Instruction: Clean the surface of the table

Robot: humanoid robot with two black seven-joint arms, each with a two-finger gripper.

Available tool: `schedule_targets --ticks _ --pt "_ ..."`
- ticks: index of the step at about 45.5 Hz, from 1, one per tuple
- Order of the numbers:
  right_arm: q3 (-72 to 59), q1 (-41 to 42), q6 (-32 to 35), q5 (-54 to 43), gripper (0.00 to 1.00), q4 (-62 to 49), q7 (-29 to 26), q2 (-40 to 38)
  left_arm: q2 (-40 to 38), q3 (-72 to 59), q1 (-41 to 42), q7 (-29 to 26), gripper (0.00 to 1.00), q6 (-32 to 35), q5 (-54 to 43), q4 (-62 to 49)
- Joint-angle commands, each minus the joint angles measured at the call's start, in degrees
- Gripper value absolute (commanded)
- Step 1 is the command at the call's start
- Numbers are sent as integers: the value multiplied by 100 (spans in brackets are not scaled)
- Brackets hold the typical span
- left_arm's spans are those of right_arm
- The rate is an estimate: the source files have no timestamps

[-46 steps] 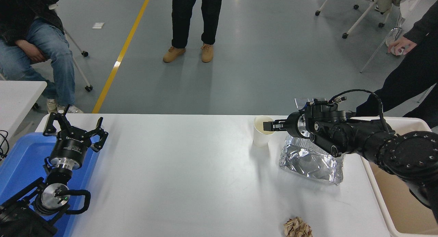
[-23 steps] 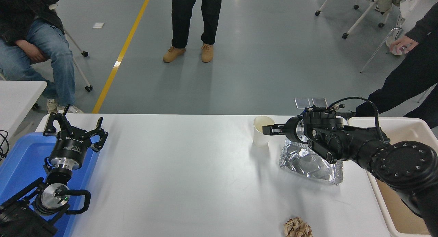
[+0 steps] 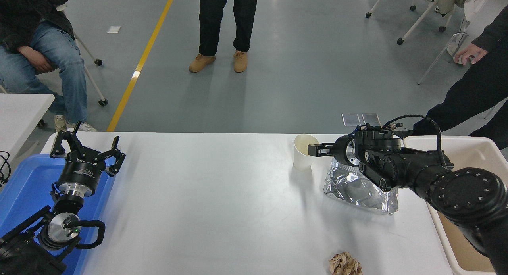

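Observation:
The white table surface (image 3: 218,199) spans the view. A white paper cup (image 3: 304,152) stands upright near its far edge. A crumpled silver foil bag (image 3: 357,189) lies just right of the cup. A crumpled brown paper ball (image 3: 344,264) lies at the near edge. My right gripper (image 3: 314,149) reaches in from the right over the foil bag, with its tip at the cup's right rim. Whether it holds the rim does not show. My left gripper (image 3: 85,150) is parked open and empty at the lower left.
A blue tray (image 3: 24,187) lies under the left arm at the table's left end. A beige bin (image 3: 448,239) stands at the right end under the right arm. People stand and sit beyond the far edge. A corner of a smaller white table (image 3: 20,108) shows at the left.
My right gripper dipped slightly to the cup's side, then shifted a little right, still at its rim. The cup has not moved. The left arm stayed still.

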Motion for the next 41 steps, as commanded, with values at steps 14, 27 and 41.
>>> schedule_targets --ticks 14,27,41 --pt "-11 -126 -8 0 41 -65 274 2 0 -9 1 0 99 0 0 0" --pt "-37 -135 -8 -9 11 -74 345 2 0 0 1 0 99 0 0 0" --pt "-72 -152 9 -9 0 -206 521 2 0 0 1 0 99 0 0 0"
